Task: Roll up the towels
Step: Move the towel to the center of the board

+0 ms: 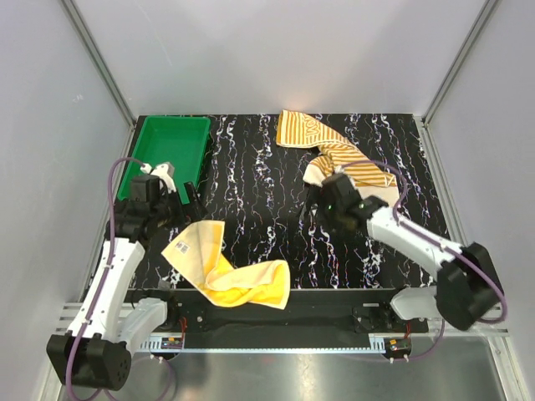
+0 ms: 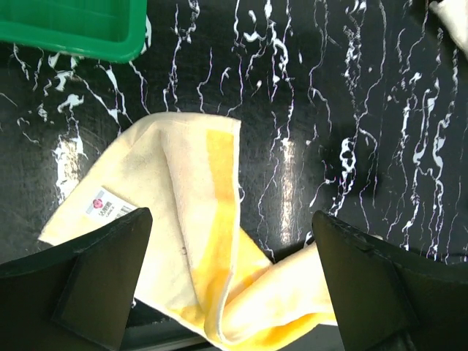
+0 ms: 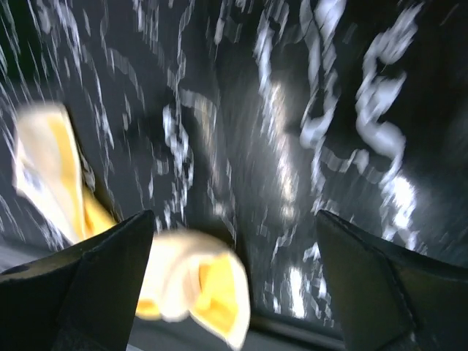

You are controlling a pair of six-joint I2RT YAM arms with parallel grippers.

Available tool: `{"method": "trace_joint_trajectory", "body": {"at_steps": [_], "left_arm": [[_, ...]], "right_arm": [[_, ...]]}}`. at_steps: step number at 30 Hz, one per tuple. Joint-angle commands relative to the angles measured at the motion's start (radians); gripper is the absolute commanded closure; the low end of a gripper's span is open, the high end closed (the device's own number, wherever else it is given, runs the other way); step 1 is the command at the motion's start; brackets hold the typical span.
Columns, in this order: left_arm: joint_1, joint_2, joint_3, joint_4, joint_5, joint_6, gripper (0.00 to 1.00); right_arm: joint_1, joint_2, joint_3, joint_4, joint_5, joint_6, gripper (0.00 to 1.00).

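Observation:
The pale yellow towel [image 1: 226, 269] lies crumpled and partly folded near the table's front edge, its small white label [image 1: 185, 246] facing up. In the left wrist view this towel [image 2: 190, 219] spreads below my open left gripper [image 2: 230, 219], which hovers above it with nothing held. The striped orange-and-cream towel [image 1: 334, 150] lies bunched at the back right. My right gripper [image 1: 316, 213] hangs open just in front of it, over bare table. Its wrist view is blurred and shows the yellow towel [image 3: 197, 285] low on the left, with the gripper [image 3: 234, 219] empty.
A green tray [image 1: 171, 146] sits at the back left, close behind my left gripper; its rim [image 2: 73, 33] shows in the left wrist view. The tabletop [image 1: 251, 184] is black with white marbling. Grey walls enclose the table on three sides.

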Motion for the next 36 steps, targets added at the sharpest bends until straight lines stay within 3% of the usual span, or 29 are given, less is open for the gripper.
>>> {"method": "trace_joint_trajectory", "body": {"at_steps": [1,6,13,17,19,25,28,30,34,36], "left_arm": [[-0.003,-0.057,-0.044,0.078,-0.004,0.014,0.01],[-0.003,-0.072,-0.036,0.08,-0.019,0.026,0.01],[-0.003,-0.06,-0.044,0.095,-0.003,0.02,0.01],[-0.003,-0.055,-0.05,0.097,0.002,0.016,0.01],[-0.006,-0.055,-0.052,0.097,0.004,0.016,0.01],[-0.017,-0.047,-0.058,0.103,0.008,0.013,0.01],[-0.023,-0.034,-0.059,0.101,0.008,0.011,0.01],[-0.026,-0.029,-0.058,0.1,0.007,0.011,0.01],[-0.028,-0.028,-0.059,0.101,0.002,0.01,0.01],[-0.028,-0.029,-0.058,0.1,-0.007,0.01,0.01]], "right_arm": [[-0.143,0.147,0.12,0.075,-0.119,-0.128,0.02],[-0.283,0.442,0.446,0.048,-0.182,-0.264,0.03],[-0.441,0.915,0.927,-0.013,-0.285,-0.289,0.07],[-0.513,1.141,1.273,-0.157,-0.262,-0.295,0.09],[-0.569,1.232,1.366,-0.203,-0.245,-0.298,0.09],[-0.778,1.257,1.416,-0.176,-0.228,-0.281,0.1],[-0.823,1.228,1.431,-0.186,-0.153,-0.33,0.1],[-0.823,1.199,1.432,-0.192,-0.139,-0.41,0.1],[-0.768,0.992,1.312,-0.162,-0.223,-0.456,0.1],[-0.659,0.895,1.25,-0.146,-0.203,-0.505,0.1]]}}
